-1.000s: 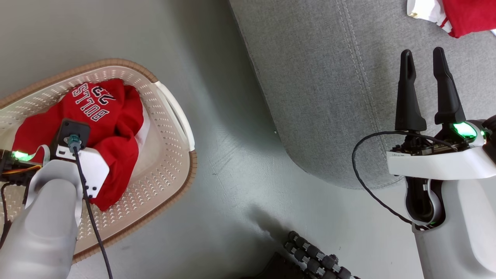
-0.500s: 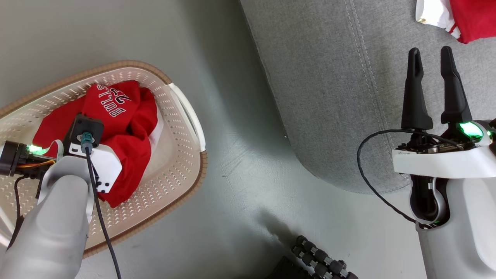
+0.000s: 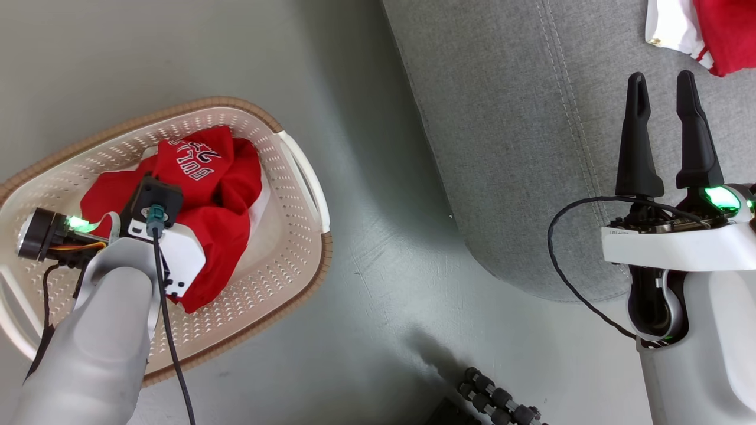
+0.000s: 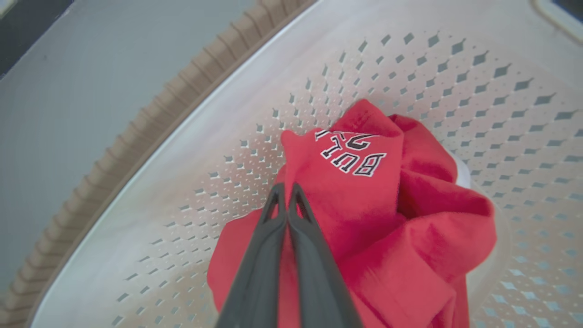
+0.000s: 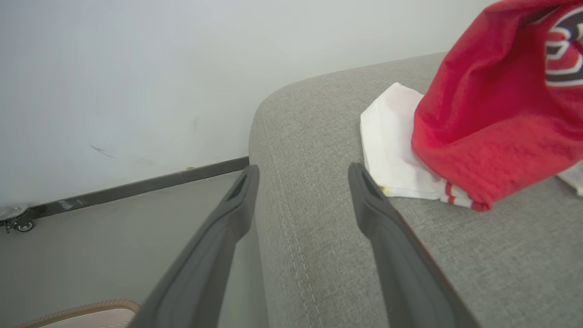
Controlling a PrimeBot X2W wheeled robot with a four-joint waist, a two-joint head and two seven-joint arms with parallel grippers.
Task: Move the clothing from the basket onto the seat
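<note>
So my left hand (image 4: 286, 189) is down in the basket (image 3: 283, 248), fingers pinched tight together on the red BULLS jersey (image 4: 364, 205). It's bunched up in a heap near the perforated wall, with the lettering upside down from where I look. My right hand (image 3: 660, 82) hangs over the grey seat (image 3: 531, 147) with its fingers apart, holding nothing, and further along the seat lie some red and white clothes (image 5: 492, 127). The basket stands on the floor (image 3: 384, 265) beside the seat, not touching it.
</note>
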